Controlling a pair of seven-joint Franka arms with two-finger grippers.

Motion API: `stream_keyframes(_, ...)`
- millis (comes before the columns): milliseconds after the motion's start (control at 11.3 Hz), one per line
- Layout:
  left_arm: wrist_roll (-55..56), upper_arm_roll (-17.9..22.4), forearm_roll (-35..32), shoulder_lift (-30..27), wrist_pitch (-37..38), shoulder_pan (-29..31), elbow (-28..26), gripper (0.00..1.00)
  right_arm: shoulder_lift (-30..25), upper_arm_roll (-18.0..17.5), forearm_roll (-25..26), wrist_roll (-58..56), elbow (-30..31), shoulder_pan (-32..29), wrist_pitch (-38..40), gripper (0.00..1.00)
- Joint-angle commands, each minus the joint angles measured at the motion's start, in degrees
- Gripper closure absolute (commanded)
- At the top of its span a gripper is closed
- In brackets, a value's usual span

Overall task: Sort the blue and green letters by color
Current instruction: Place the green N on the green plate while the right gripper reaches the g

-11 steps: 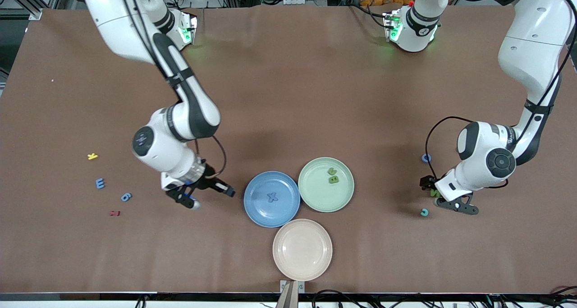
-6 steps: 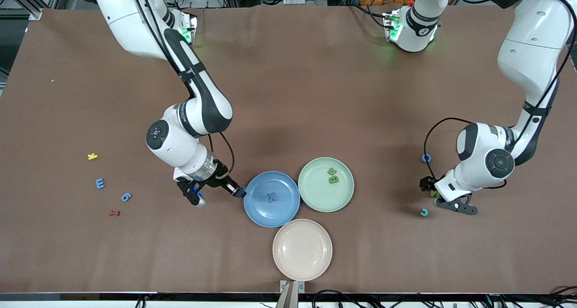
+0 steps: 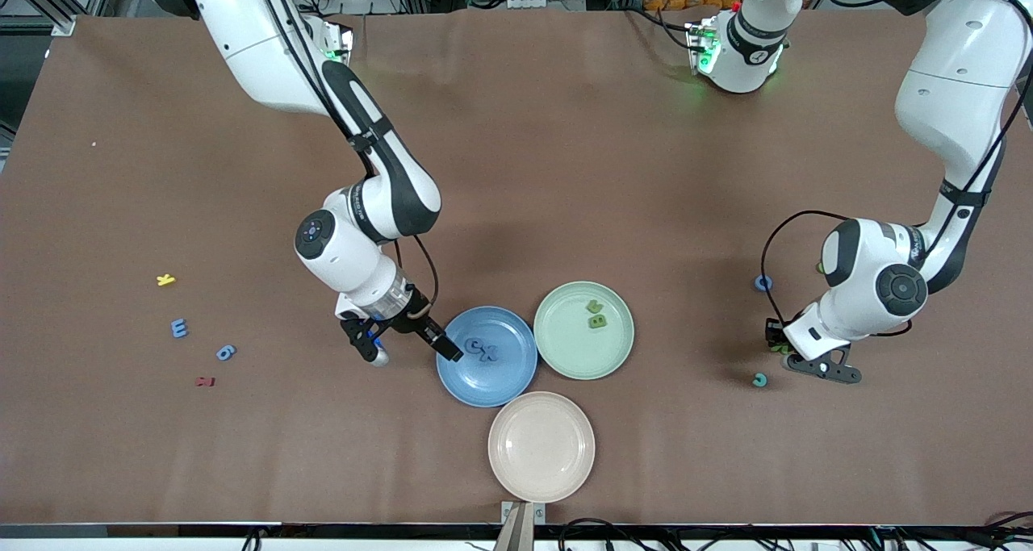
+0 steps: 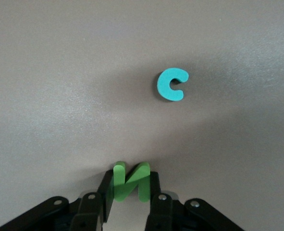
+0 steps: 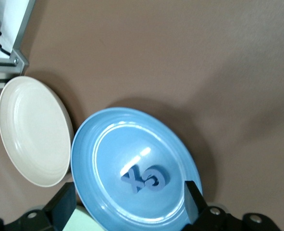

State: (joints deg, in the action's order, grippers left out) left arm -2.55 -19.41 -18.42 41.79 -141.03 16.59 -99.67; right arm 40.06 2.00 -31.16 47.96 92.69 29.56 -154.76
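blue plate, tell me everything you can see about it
The blue plate is round, glossy and plastic-looking, with a raised rim and a flat well. It lies flat on the brown table, beside the green plate and the cream plate, rims close together. Two blue letters, a G-like piece and an X, lie touching in its well. The open right gripper hangs over its rim.

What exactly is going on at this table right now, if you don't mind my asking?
Two robot arms are sorting small letters by color onto plates. The right gripper, open, hangs over the edge of the blue plate, where two blue letters lie side by side. The left gripper is shut on a green N at the left arm's end of the table, close to a teal C. The green plate holds two green letters; the cream plate has none.
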Motion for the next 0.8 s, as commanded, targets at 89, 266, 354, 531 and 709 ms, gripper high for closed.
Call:
stream_keyframes(89, 6.8, -0.6, -0.4, -2.0, -0.6, -2.6, -0.7, 1.0, -0.5, -0.1, 1.2, -13.4, 4.2, -5.8, 0.5, 0.0)
stream_keyframes(266, 12.6, -0.4, 4.2, -3.8, 1.5, -7.5, -0.5, 1.0, -0.6, 0.5, 1.2, -24.9, 6.8, -9.5, 0.6, 0.0)
stream_keyframes(354, 17.2, 0.0, 6.0, -4.8, 1.9, -10.8, -0.4, 1.0, -0.6, 2.5, 1.2, -30.9, 7.3, -10.2, 0.8, 0.0)
stream_keyframes(531, 27.5, 0.2, 7.7, -5.3, 2.3, -16.7, 0.3, 1.0, -0.6, 7.5, 1.3, -38.2, 7.4, -11.0, 3.7, 0.0)
stream_keyframes(709, 36.7, 1.9, 7.9, -5.3, 2.3, -22.6, 1.6, 1.0, -0.7, 12.3, 1.3, -49.0, 7.4, -12.7, 6.0, 0.0)
